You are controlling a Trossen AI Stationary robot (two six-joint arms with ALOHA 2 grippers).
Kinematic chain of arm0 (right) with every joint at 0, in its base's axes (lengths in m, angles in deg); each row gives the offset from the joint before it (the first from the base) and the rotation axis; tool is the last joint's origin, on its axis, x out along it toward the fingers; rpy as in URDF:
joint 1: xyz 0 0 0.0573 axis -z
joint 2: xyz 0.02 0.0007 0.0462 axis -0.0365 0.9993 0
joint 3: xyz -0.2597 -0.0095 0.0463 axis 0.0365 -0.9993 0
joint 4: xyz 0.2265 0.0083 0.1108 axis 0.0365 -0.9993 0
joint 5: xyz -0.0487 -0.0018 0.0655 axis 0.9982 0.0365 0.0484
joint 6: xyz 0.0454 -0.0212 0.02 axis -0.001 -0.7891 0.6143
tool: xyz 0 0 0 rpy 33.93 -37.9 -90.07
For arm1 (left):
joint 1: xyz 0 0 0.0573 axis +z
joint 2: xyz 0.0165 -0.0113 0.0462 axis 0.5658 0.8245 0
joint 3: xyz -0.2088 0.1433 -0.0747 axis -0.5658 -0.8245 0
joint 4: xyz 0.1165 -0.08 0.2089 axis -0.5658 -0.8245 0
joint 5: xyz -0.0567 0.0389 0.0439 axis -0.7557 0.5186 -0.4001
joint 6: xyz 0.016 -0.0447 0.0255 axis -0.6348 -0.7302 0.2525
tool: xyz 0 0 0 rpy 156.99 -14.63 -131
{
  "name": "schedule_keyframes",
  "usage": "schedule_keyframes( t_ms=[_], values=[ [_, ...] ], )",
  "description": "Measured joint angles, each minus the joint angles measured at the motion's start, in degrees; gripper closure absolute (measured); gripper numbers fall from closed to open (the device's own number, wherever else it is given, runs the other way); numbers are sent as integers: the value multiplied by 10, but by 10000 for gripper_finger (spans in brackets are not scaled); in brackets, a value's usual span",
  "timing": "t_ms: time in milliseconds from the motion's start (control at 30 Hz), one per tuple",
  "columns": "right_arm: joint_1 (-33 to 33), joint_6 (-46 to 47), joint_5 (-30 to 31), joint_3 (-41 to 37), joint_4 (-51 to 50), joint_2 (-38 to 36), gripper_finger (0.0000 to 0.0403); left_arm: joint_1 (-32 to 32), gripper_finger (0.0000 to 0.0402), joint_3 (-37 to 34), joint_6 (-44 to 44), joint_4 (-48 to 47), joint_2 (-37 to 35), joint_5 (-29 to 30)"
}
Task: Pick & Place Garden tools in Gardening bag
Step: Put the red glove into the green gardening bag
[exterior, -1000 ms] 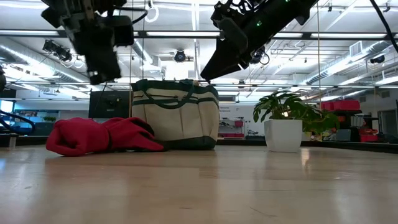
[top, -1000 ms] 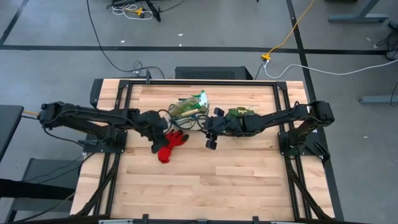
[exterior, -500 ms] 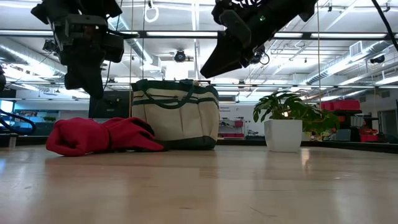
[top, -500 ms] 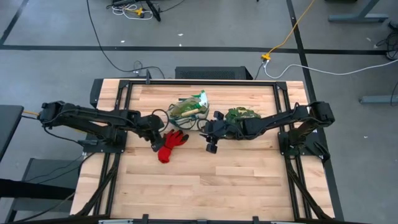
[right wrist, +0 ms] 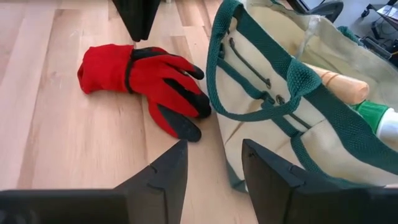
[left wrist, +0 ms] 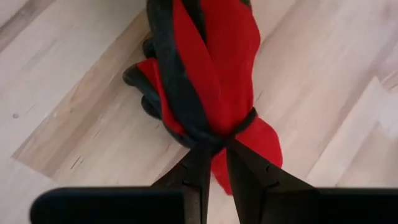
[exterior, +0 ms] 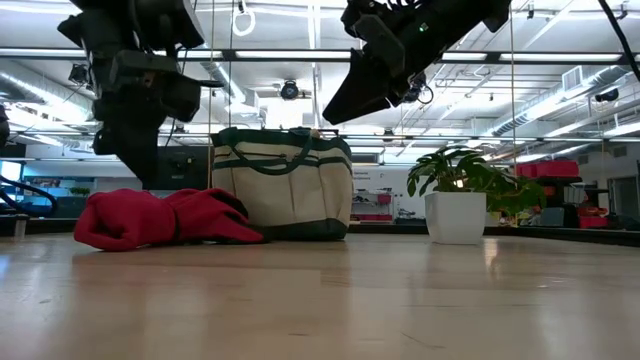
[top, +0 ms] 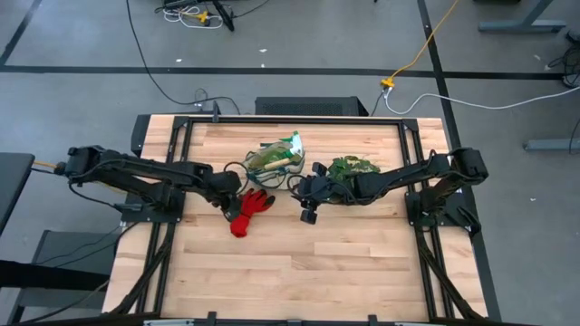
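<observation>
The red gloves (top: 246, 212) lie in a bundle on the wooden table, left of the gardening bag (top: 276, 159). The bag, cream with green trim (exterior: 282, 186), stands upright; a wooden handle (right wrist: 339, 81) and a green spray bottle (right wrist: 380, 122) stick out of it. My left gripper (left wrist: 214, 158) hangs just above the gloves' cuff end (left wrist: 211, 134), pointing steeply down. Its fingers are almost together with nothing between them. My right gripper (right wrist: 214, 163) hovers open above the table by the bag's near side (top: 308, 214).
A leafy potted plant (exterior: 460, 196) in a white pot stands right of the bag (top: 353, 167). Black frame rails run along the table's left and right sides (top: 172, 226). Bare wood lies toward the near edge (top: 290, 272).
My left gripper has sunk toward the red gloves, tipped more steeply downward and rolled about its own line. The gloves and the bag have stayed where they were.
</observation>
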Motion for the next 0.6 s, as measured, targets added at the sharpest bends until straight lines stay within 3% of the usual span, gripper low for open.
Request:
schedule_keyframes(
  t_ms=[600],
  values=[
    [-2,1,-2,0,-6,0,248,0,346,0,-17,11,71,6]
  ],
)
